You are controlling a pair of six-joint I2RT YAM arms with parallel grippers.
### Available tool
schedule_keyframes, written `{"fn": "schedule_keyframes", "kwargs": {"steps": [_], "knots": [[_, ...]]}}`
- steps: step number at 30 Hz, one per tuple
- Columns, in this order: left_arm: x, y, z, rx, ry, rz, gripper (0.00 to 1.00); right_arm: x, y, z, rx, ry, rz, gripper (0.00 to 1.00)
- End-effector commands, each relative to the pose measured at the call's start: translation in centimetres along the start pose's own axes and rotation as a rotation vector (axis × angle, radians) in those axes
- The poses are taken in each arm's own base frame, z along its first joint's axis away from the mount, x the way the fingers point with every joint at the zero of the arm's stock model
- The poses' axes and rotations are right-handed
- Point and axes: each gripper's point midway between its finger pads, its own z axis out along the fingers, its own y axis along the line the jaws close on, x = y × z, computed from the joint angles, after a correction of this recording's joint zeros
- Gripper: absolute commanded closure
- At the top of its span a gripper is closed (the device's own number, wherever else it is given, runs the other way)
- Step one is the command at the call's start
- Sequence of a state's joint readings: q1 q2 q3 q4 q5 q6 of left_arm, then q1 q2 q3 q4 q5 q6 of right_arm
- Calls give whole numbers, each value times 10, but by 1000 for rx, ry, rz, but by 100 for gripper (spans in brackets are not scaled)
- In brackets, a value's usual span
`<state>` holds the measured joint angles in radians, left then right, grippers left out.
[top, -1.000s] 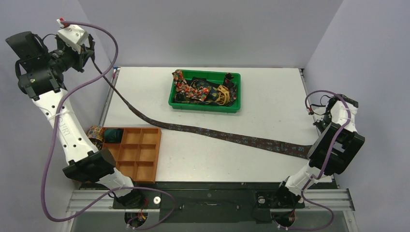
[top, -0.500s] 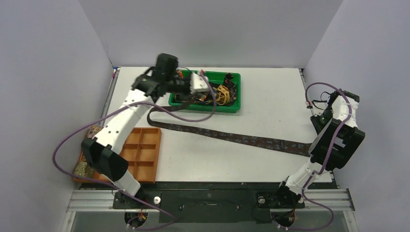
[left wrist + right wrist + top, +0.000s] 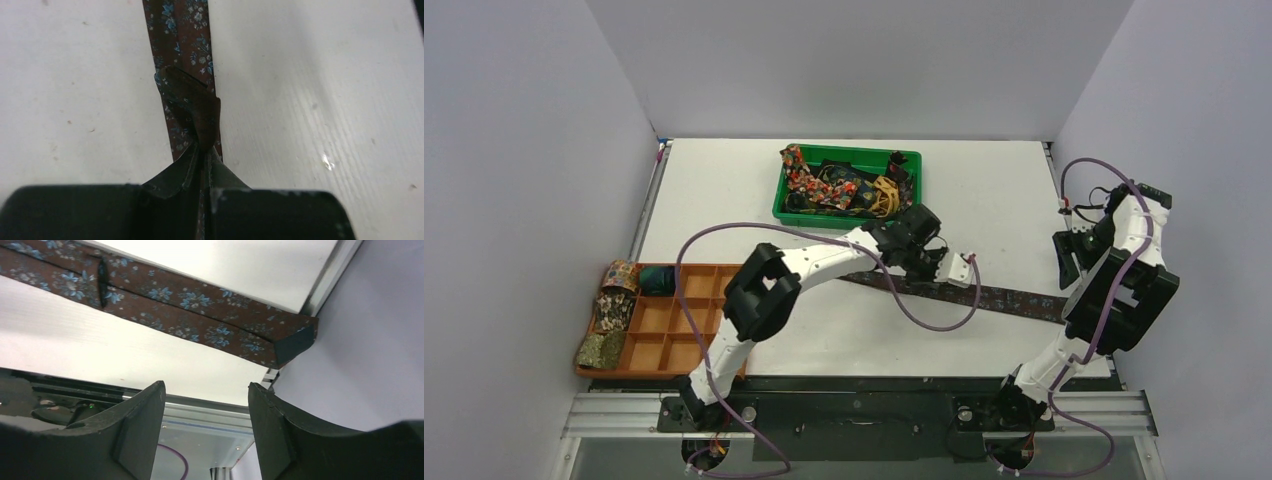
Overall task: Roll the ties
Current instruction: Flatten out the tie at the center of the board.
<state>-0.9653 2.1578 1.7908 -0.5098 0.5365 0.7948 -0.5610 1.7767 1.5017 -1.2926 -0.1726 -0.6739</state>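
Observation:
A long dark brown tie (image 3: 1014, 299) with small blue flowers lies across the table's right half. My left gripper (image 3: 944, 272) is stretched out over its middle and is shut on its narrow end. In the left wrist view the pinched fabric (image 3: 192, 107) folds back over the strip below, right at my left gripper (image 3: 205, 150). My right gripper (image 3: 1067, 262) hangs open at the table's right edge. In the right wrist view my right gripper (image 3: 206, 390) holds nothing, and the tie's wide end (image 3: 235, 337) lies free on the table ahead of it. More ties (image 3: 839, 185) fill the green bin.
The green bin (image 3: 844, 221) stands at the back centre. An orange compartment tray (image 3: 709, 335) sits at the front left with rolled ties (image 3: 612, 305) in its left cells. Purple cables (image 3: 934, 320) loop beside the left arm. The table's right edge and rail (image 3: 320, 295) are close to the tie's wide end.
My left arm swung from the far left across to the centre right, carrying the tie's narrow end over the strip. My right gripper opened and let go of the wide end.

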Motion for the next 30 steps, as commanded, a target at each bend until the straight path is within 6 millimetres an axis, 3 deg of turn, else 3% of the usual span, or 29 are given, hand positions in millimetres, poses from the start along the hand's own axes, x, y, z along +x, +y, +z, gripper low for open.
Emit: {"fn": "schedule_keyframes", "kwargs": {"steps": [1,3,7,11,13,14,16,20,22,26,30], "knots": [[14,26,22,-78,58,18,100,-7,22,-21,-48,-69,15,44],[45,14,29,-28,139,23,100,-4,25,-20,-61,-62,17,45],[101,-20,22,79,279,61,100,-2,26,-16,-73,-53,14,45],[145,-44,-11,165,375,29,100,-4,30,-14,-99,-48,15,48],[167,-43,-43,162,403,-9,100,-5,34,-13,-120,-47,13,49],[184,-57,-52,202,431,-19,100,-6,38,-12,-136,-51,13,49],[192,-59,-75,203,427,-25,100,-8,49,-11,-173,-57,4,50],[192,-56,-102,172,439,3,100,-13,77,-10,-249,-74,-9,54],[181,-47,-108,140,419,10,100,-17,92,-10,-289,-86,-7,57],[131,-22,-101,45,352,39,100,-21,119,-6,-366,-94,11,61],[90,-8,-76,-8,327,86,100,-17,131,-1,-416,-81,36,62]]}}
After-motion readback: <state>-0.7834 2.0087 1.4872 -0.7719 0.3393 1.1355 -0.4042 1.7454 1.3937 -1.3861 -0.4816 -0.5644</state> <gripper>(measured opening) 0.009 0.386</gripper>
